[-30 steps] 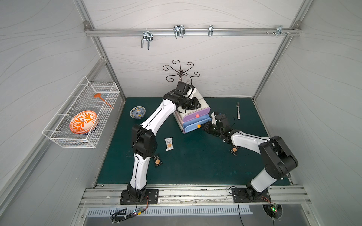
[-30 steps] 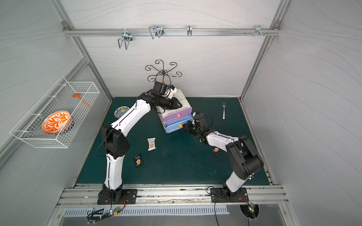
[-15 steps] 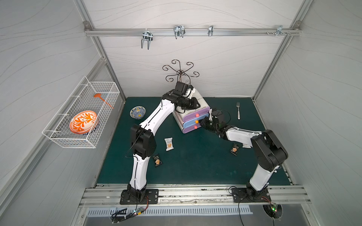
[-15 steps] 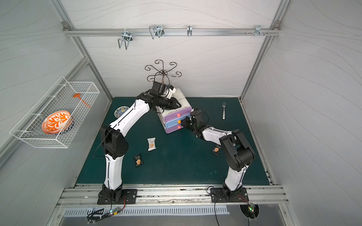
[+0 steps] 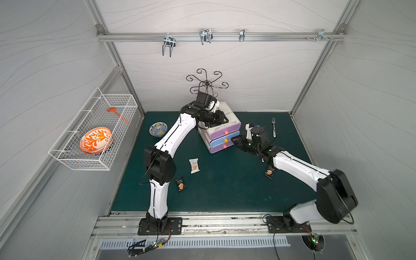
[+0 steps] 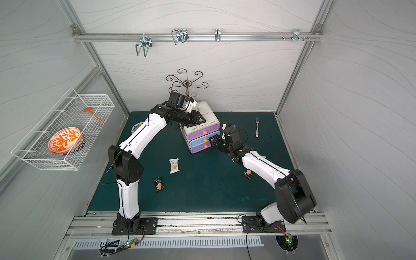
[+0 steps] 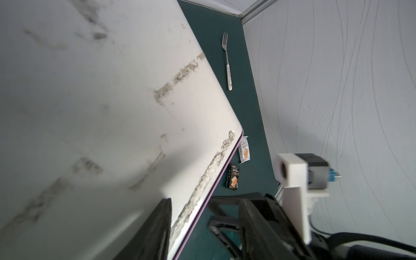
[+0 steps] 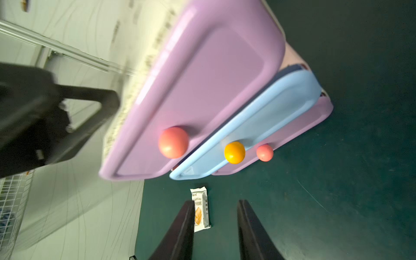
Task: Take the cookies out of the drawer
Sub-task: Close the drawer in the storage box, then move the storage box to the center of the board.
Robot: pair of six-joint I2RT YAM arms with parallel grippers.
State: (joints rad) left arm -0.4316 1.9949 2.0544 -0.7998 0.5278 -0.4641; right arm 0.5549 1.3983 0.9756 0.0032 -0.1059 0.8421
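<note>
A small white cabinet [image 5: 221, 114] stands at the back of the green mat, its purple, blue and purple drawers all pushed in. My left gripper [image 5: 221, 119] is open, its jaws astride the cabinet's top front edge [image 7: 202, 186]. My right gripper [image 5: 235, 140] is open and empty just in front of the blue drawer [image 8: 258, 126] and its orange knob [image 8: 234, 152]. In both top views three cookies lie on the mat: a white packet [image 5: 194, 166], a black packet [image 5: 180, 184] beside my left arm, and another black packet [image 6: 247, 173] partly under my right forearm.
A fork [image 5: 273, 127] lies at the back right. A blue patterned bowl [image 5: 158, 130] sits behind my left arm. A curly metal stand [image 5: 207, 83] rises behind the cabinet. On the left wall hangs a wire basket [image 5: 74, 155] holding an orange plate [image 5: 95, 140].
The blue drawer, pulled out a second ago, has been pushed in. My right gripper has let go of its knob and opened. My left gripper's jaws have widened on the cabinet top.
</note>
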